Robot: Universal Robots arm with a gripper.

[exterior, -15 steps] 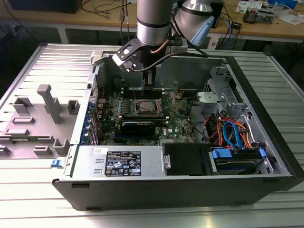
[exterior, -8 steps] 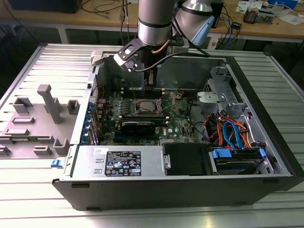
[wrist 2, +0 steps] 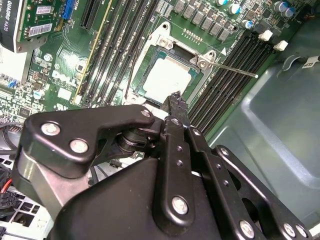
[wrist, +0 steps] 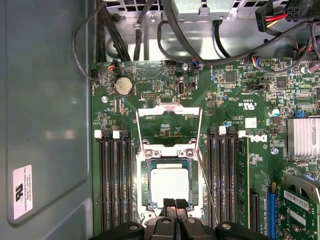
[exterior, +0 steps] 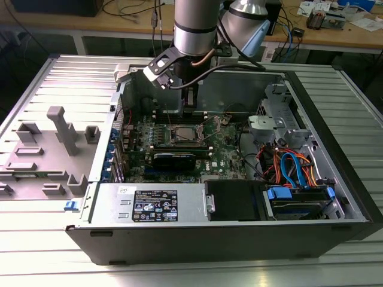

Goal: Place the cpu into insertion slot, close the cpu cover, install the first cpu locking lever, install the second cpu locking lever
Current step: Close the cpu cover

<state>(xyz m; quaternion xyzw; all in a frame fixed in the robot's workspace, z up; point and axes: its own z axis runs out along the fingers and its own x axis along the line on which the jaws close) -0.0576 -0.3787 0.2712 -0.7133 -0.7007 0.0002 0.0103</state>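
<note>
Gripper (exterior: 190, 106), closed on nothing, hangs at the seated cpu's (exterior: 183, 135) twelve o'clock in the exterior view; the open cpu cover (wrist: 170, 112), thin and stiff, likely pushes by its free edge.

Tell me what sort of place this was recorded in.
Likely an electronics lab or workshop: an opened PC case on a slatted metal table, cable-strewn wooden benches behind, a robot arm above.

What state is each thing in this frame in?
cpu: seated in the insertion slot.
cpu cover: open, tipped back off the socket.
locking lever: unlatched, rod sticking out.
gripper: shut, tips at the cpu's edge.
computer case: side open.
</note>
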